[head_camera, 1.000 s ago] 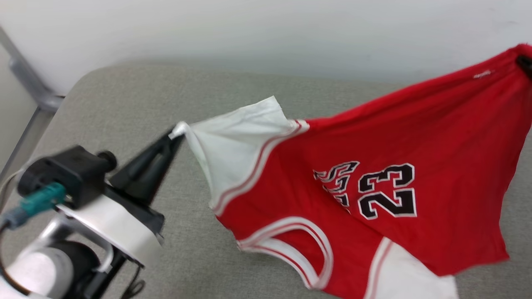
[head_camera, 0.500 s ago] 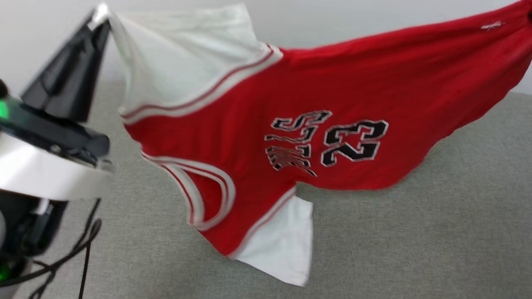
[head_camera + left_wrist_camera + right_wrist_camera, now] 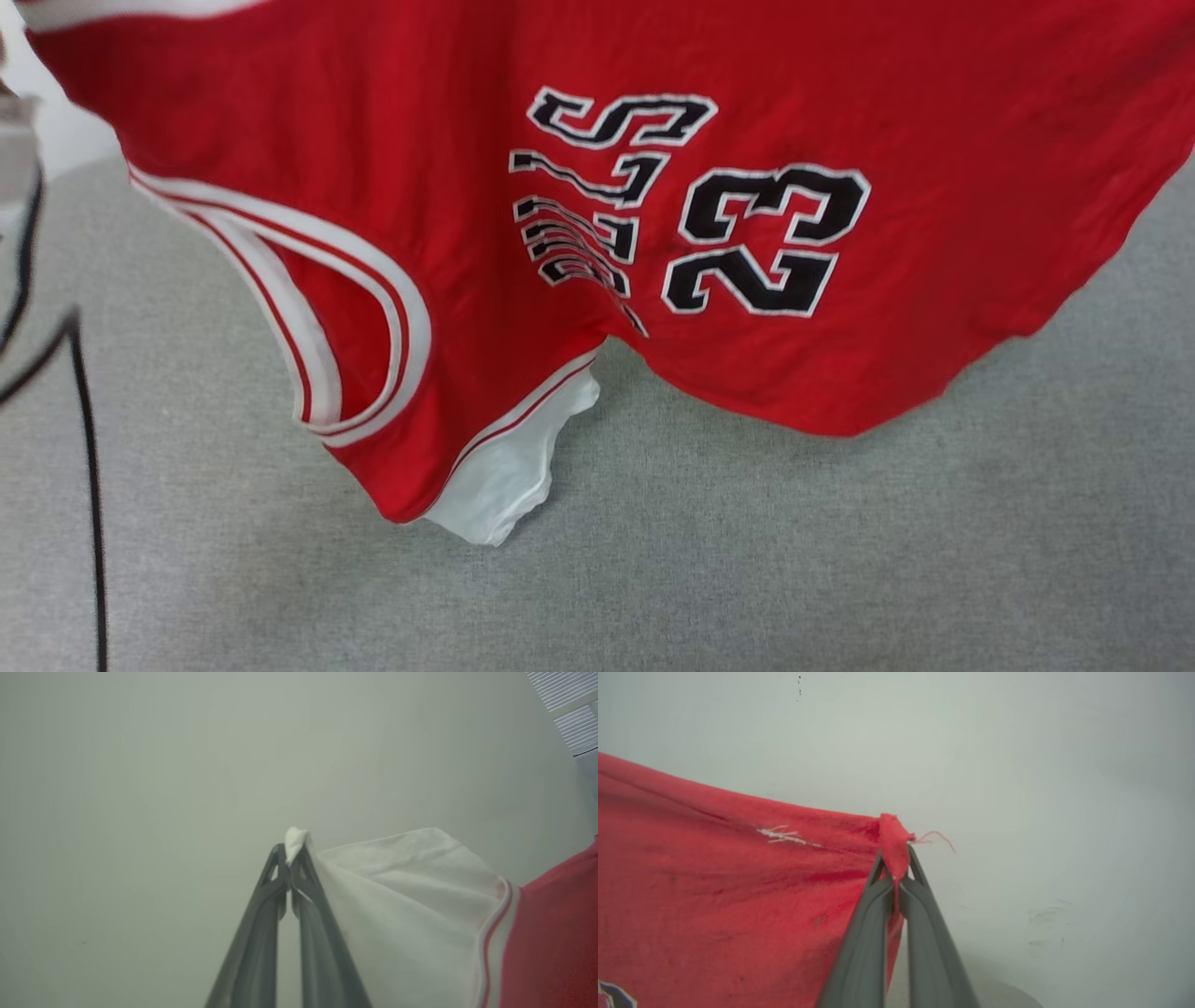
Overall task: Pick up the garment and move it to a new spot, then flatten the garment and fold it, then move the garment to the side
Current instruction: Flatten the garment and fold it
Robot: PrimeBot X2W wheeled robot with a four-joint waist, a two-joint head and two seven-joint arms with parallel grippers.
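The garment runs off the head view's top edge, its creased lettering partly readable, one white sleeve half hidden behind red cloth, a cable blurred at left.

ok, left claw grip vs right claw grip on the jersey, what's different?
Left claw pinches a white sleeve corner; right claw pinches a red edge with a loose thread. Cloth trails right of the left claw in its wrist view, left of the right claw in its own. Shared: both shut on the jersey, a tuft poking past the tips.
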